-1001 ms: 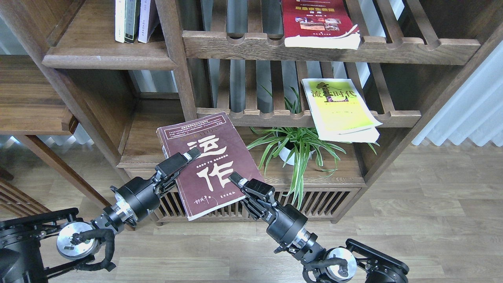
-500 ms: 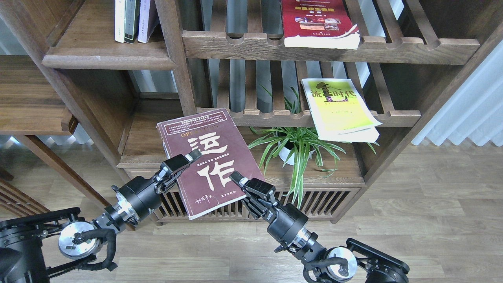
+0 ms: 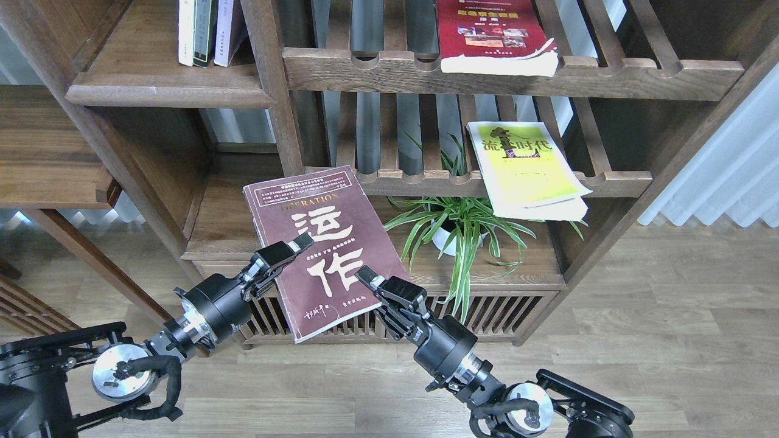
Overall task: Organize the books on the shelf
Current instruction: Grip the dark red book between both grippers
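Holding the maroon book (image 3: 325, 249) from both sides: left gripper (image 3: 291, 248) on its left long edge, right gripper (image 3: 369, 283) on its lower right edge. Left fingers (image 3: 299, 243) lie over the cover and look clamped on that edge. Right fingers (image 3: 365, 278) touch the cover near the big white characters; cannot tell whether they pinch the book or only press against it.

Book tilted, cover up, its top corner near the front rail of the lower slatted rack (image 3: 426, 179), its bottom corner out past the front of the bookcase over the wood floor (image 3: 669, 340).

Solid shelf (image 3: 164, 91) sits at upper left, three upright volumes (image 3: 204, 30) standing toward its back right corner.

Yellow-green book (image 3: 526, 167) lies flat on the lower slatted rack, toward its right end, front edge overhanging the rail.

Red book (image 3: 493, 36) lies flat on the upper slatted rack (image 3: 608, 76), white page edges facing out over the front rail.

Potted spider plant (image 3: 459, 228) stands on the bottom board, just right of the maroon book, beneath the yellow-green book.
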`<action>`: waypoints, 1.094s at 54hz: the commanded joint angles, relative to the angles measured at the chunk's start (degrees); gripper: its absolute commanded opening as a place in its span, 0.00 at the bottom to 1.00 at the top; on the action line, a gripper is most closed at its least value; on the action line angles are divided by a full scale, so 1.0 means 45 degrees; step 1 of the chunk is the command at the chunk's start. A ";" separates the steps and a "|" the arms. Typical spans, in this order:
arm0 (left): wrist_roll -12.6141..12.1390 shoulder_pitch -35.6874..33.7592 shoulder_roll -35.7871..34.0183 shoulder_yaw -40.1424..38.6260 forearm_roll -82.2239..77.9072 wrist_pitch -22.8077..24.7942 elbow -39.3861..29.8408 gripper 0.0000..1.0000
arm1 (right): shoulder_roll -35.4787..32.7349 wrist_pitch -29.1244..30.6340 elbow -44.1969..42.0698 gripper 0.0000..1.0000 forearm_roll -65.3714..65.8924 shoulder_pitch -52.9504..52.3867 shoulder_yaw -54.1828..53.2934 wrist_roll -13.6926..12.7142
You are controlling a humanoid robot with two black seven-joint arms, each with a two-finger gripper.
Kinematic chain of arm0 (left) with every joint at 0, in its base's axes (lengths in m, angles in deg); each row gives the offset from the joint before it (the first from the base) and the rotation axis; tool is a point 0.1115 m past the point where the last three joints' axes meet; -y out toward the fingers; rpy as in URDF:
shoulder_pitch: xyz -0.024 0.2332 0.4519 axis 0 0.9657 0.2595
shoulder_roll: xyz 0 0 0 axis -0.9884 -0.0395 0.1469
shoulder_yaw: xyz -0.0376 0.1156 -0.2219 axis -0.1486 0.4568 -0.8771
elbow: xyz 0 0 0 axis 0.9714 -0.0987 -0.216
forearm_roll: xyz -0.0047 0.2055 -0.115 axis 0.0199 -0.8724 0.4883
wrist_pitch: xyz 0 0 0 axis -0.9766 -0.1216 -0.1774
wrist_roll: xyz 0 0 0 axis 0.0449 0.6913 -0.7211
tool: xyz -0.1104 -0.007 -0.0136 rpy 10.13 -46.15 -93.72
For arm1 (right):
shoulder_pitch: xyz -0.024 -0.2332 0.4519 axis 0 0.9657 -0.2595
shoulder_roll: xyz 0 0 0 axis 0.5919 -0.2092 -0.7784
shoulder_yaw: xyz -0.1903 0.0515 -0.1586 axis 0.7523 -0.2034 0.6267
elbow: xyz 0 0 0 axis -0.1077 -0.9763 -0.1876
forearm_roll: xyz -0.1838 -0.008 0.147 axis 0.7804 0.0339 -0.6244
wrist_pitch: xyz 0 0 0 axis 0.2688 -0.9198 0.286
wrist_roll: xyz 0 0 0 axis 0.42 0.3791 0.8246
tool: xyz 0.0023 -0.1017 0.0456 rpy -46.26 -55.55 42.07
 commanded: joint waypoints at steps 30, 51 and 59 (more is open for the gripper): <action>0.0016 -0.0035 -0.0208 -0.0105 -0.0441 0.0000 0.0024 0.03 | -0.0102 -0.0001 -0.0554 0.88 0.0002 0.0155 -0.1030 0.0135; 0.0094 -0.0035 -0.0208 -0.1100 -0.2861 0.0000 0.0024 0.00 | -0.0063 -0.0001 -0.1825 0.88 0.0041 0.0116 -0.1891 0.0429; 0.0055 0.0004 -0.0287 -0.1706 -0.3780 0.0000 0.0024 0.00 | -0.0024 -0.0001 -0.2020 0.88 0.0041 0.0019 -0.1910 0.0448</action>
